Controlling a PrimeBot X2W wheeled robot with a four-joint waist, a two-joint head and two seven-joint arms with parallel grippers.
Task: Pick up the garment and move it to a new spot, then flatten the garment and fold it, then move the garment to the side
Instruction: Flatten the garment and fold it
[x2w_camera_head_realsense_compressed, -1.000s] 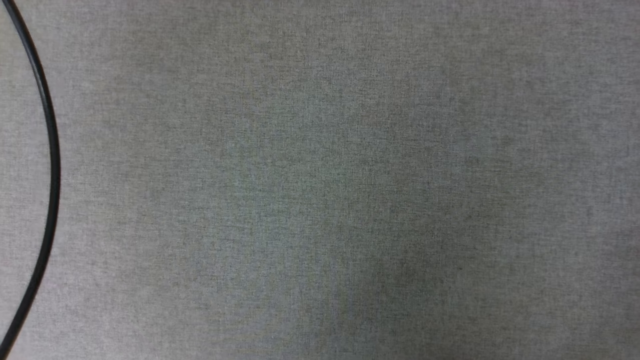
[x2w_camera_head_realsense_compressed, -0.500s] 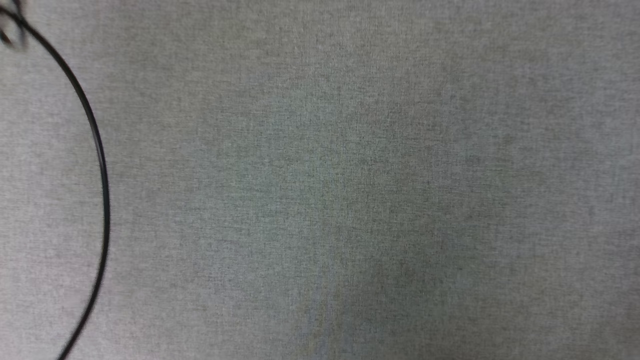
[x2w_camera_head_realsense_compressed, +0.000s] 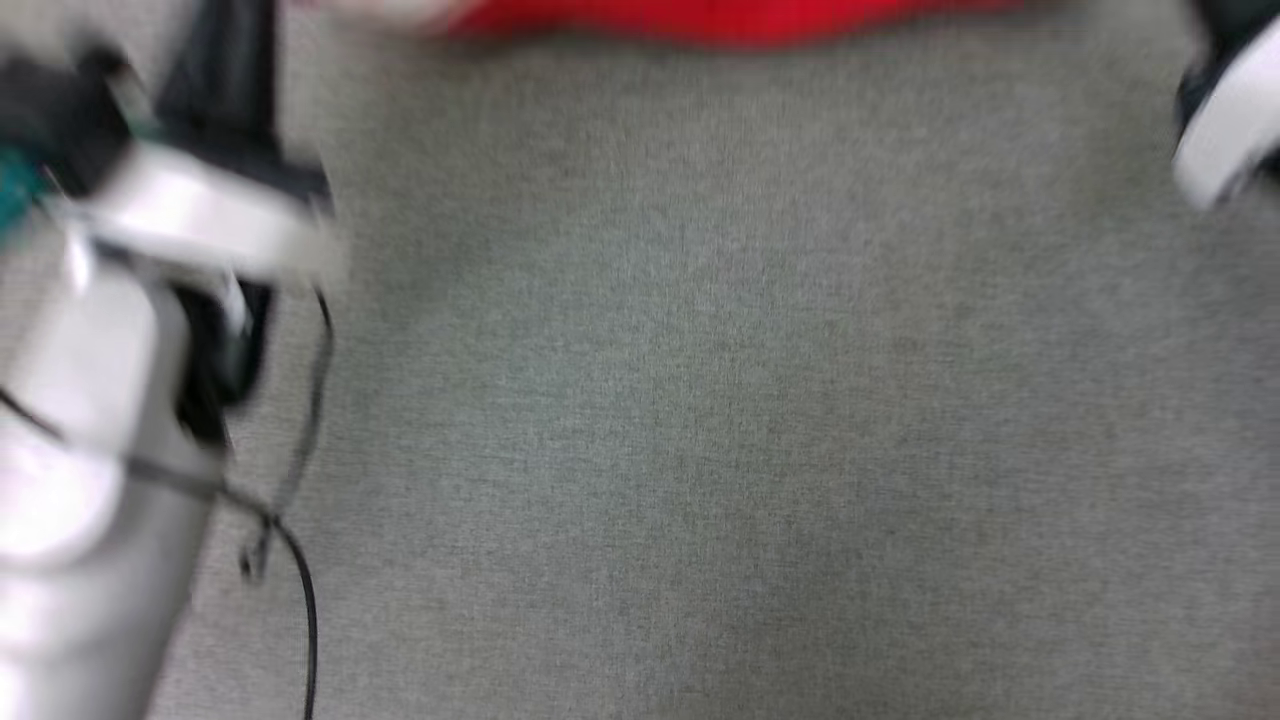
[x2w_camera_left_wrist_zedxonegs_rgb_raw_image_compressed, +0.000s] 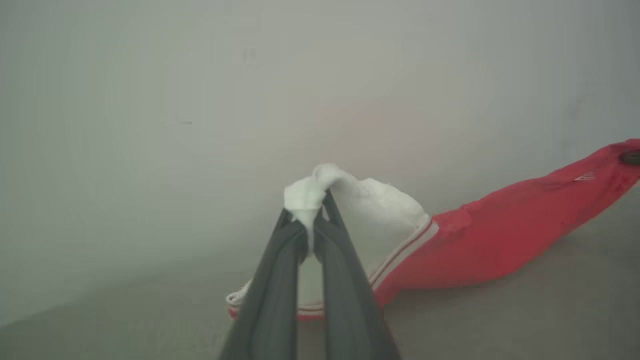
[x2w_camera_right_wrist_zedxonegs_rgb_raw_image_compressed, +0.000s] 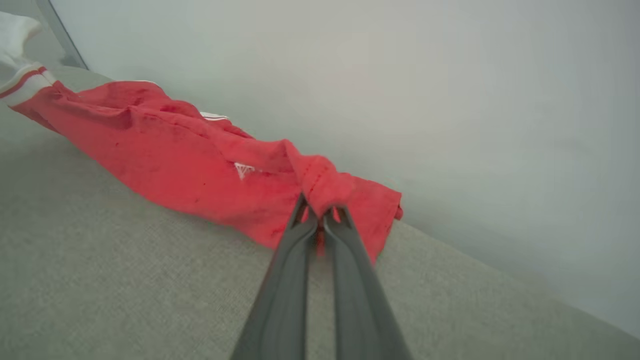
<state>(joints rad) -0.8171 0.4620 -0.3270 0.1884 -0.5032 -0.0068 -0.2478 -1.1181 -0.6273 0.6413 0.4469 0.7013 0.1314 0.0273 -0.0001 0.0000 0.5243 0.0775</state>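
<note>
No text, number or brand can be read. The red shirt (x2w_camera_right_wrist_zedxonegs_rgb_raw_image_compressed: 165, 150) carries one small white mark (x2w_camera_right_wrist_zedxonegs_rgb_raw_image_compressed: 243, 170) on its cloth, visible in both the right wrist view and the left wrist view, too small and blurred to make out.

- Near side of the garment (x2w_camera_head_realsense_compressed: 700, 18): a wide stretch of grey desk (x2w_camera_head_realsense_compressed: 750, 400) lies open.
- Left of that stretch: a pale forearm (x2w_camera_head_realsense_compressed: 90, 450) and a black cable (x2w_camera_head_realsense_compressed: 305, 600) block passage.
- Behind the garment: a pale wall (x2w_camera_right_wrist_zedxonegs_rgb_raw_image_compressed: 450, 100) closes the far side.
</note>
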